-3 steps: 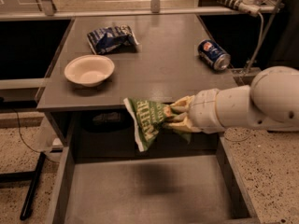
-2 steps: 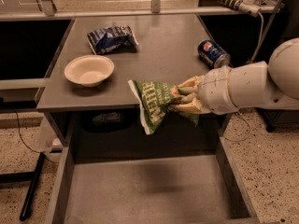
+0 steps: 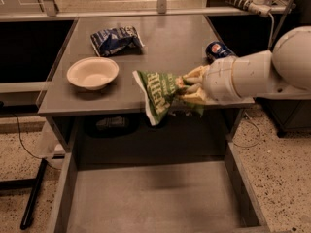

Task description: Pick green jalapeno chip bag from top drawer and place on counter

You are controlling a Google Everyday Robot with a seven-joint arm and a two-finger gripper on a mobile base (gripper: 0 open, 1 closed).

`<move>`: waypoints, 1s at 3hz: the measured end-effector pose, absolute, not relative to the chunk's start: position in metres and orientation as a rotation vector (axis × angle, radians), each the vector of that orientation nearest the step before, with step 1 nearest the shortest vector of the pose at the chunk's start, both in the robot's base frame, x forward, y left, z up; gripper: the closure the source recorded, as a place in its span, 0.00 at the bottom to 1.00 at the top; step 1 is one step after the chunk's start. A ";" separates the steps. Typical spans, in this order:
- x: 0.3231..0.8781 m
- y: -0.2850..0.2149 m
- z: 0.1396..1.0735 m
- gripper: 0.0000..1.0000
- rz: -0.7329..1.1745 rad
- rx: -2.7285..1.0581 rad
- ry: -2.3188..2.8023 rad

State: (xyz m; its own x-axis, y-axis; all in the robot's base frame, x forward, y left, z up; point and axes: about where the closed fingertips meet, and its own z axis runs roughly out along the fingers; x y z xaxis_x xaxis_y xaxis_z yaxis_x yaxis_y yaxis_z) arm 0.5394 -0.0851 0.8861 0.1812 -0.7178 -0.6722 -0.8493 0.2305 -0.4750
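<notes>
The robot's pale two-finger gripper (image 3: 188, 88) reaches in from the right, pinching the glossy green jalapeno chip bag (image 3: 159, 97), which hangs crumpled over the front edge of the flat grey counter (image 3: 170, 38); its lower corner seems to dangle above the wide, shallow grey top drawer (image 3: 146, 198). A cream bowl (image 3: 92, 73), a blue-and-white snack bag (image 3: 115, 39) and a blue can (image 3: 217, 50) sit on the counter.
</notes>
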 end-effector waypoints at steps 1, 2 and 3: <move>0.598 -0.086 0.907 1.00 0.140 -1.480 1.510; 0.658 -0.089 0.928 1.00 0.167 -1.408 1.469; 0.693 -0.091 0.931 1.00 0.221 -1.281 1.496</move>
